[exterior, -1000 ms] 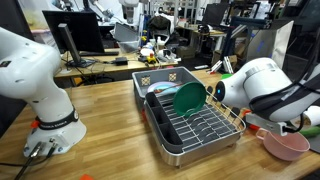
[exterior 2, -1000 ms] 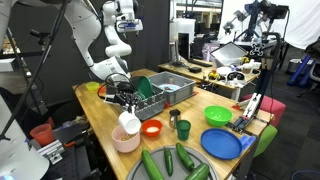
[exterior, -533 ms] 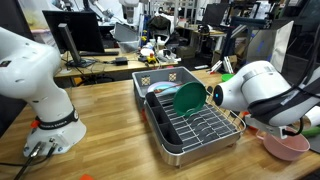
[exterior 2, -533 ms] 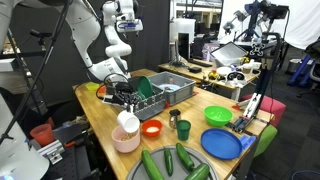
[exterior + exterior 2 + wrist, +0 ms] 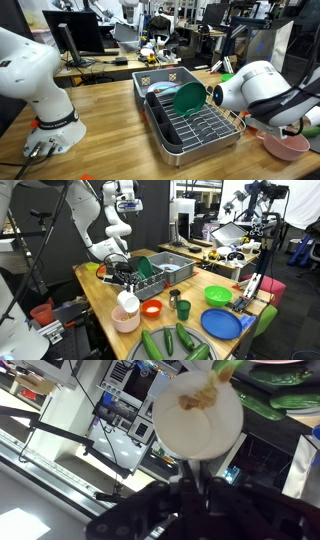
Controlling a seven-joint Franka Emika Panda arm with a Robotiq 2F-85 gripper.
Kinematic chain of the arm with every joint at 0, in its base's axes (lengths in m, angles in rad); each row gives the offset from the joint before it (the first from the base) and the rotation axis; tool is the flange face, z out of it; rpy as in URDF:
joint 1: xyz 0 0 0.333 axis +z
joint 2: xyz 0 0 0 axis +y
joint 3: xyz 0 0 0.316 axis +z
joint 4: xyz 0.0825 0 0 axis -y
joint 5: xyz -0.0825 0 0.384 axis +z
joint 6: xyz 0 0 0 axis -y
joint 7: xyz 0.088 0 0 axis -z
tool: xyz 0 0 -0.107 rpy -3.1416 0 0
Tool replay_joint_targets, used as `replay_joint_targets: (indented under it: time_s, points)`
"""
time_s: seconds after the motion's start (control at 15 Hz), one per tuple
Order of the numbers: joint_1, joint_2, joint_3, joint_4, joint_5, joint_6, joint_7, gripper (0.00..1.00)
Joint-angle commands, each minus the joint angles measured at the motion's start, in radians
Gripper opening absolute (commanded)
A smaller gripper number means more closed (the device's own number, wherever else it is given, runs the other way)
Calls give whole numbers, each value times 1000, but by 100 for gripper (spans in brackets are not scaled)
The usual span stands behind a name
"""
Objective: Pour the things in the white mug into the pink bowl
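The white mug (image 5: 128, 301) hangs tilted just above the pink bowl (image 5: 126, 320) near the table's front edge. My gripper (image 5: 123, 286) is shut on the mug's handle from the side. In the wrist view the white mug (image 5: 197, 415) fills the upper middle, with brownish bits (image 5: 200, 398) lying inside it near its rim. My gripper (image 5: 195, 478) clamps the handle below it with its dark fingers. In an exterior view the pink bowl (image 5: 285, 145) shows at the lower right, behind my arm (image 5: 255, 90), and the mug shows partly just above it.
A metal dish rack (image 5: 144, 276) with a green plate (image 5: 143, 267) stands behind the mug. A small orange-red bowl (image 5: 152, 308), two dark cups (image 5: 183, 310), a green bowl (image 5: 217, 295), a blue plate (image 5: 221, 324) and cucumbers (image 5: 165, 343) lie nearby.
My arm has not moved in the exterior views. The mug stays tilted over the pink bowl, still held.
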Motion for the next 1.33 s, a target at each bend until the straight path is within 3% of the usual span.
replay_joint_targets:
  time_s: [0.0,0.07,1.27]
  points:
    - [-18,3,20,3,-5,-9,4,9]
    - [-18,3,20,3,-5,-9,4,2]
    - [3,58,23,19,-20,-80,15,2]
